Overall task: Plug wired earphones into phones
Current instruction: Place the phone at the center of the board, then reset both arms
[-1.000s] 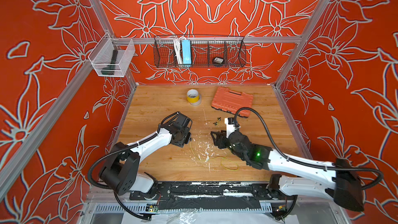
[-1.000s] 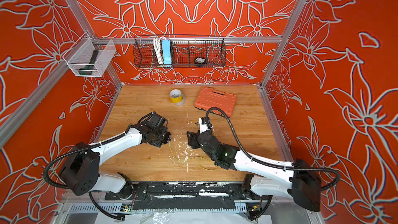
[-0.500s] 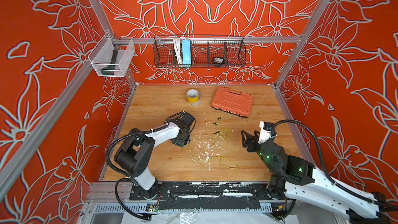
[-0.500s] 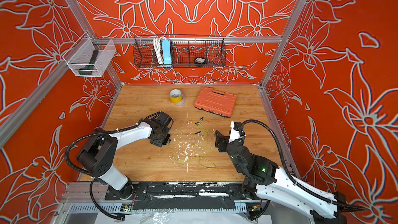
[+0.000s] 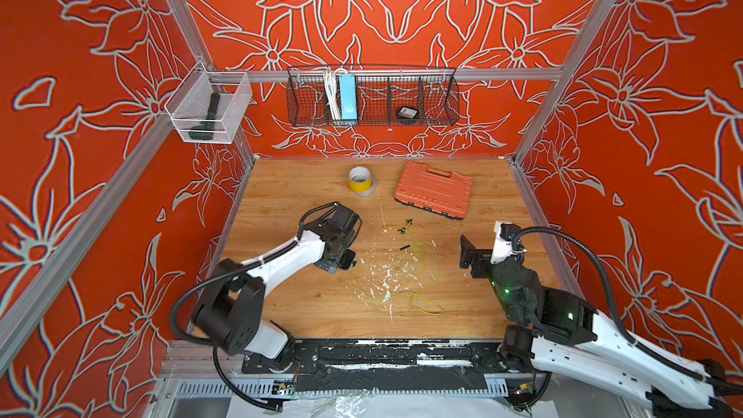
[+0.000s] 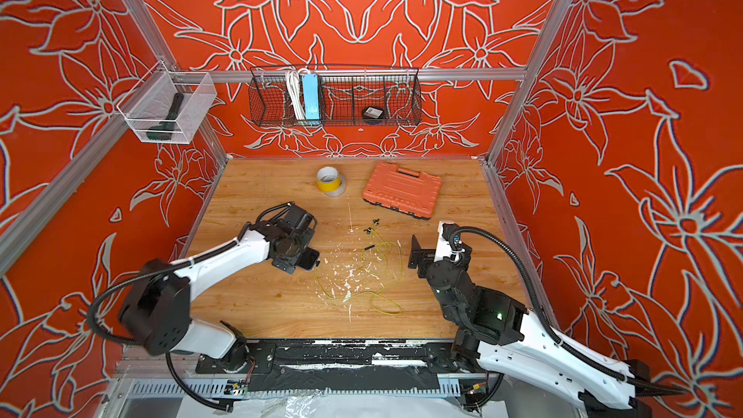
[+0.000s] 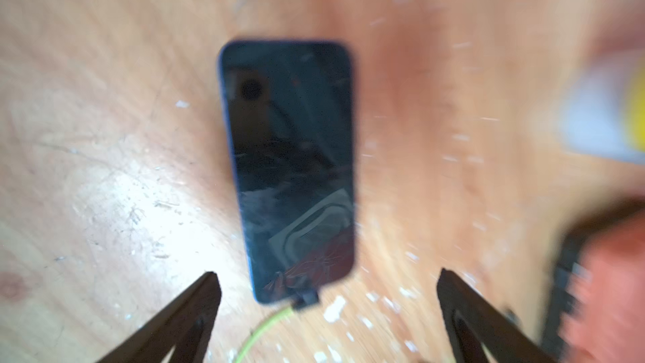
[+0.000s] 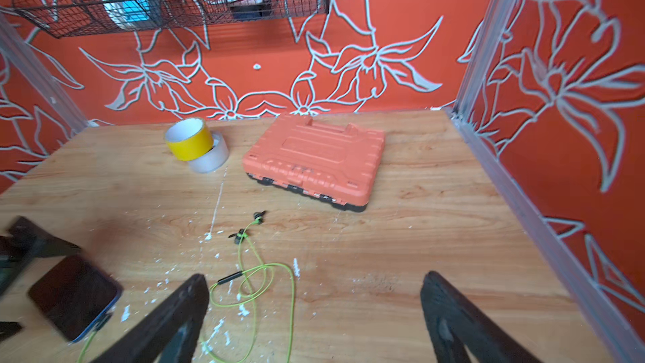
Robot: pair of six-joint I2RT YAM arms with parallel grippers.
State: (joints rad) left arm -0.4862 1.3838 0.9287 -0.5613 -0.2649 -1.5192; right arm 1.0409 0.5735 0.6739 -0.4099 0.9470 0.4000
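Orange floral walls (image 5: pixel 402 14) on three sides, wooden bench (image 5: pixel 305 307) below, flecked with white chips (image 5: pixel 386 275). Left of centre on it, phone (image 7: pixel 286 169) flat, dark screen up. At the phone's short end, small black plug (image 7: pixel 307 300) butted against the edge, with yellow-green cable (image 7: pixel 268 323) leading away from it. Too blurred in the left wrist view to confirm how deep it sits, but judged as plugged in. Rest of the wired earphones (image 5: pixel 418 271) slack in loops across mid-bench. At the far end, earbuds (image 5: pixel 406 226), short of the orange case (image 5: pixel 432 191) and the tape rolls (image 5: pixel 360 180).

Over the plug end of the phone, left hand (image 7: pixel 327 272) spread wide, fingers either side, no contact visible with phone or cable, holding nothing. Off to the right of the cable loops, right hand (image 8: pixel 314 274) likewise wide apart and empty.

Judged state of the task: insertion apparently done, both hands free. Left to do, at most: checking that the plug sits fully home, then clearing the arms. No second phone in sight.
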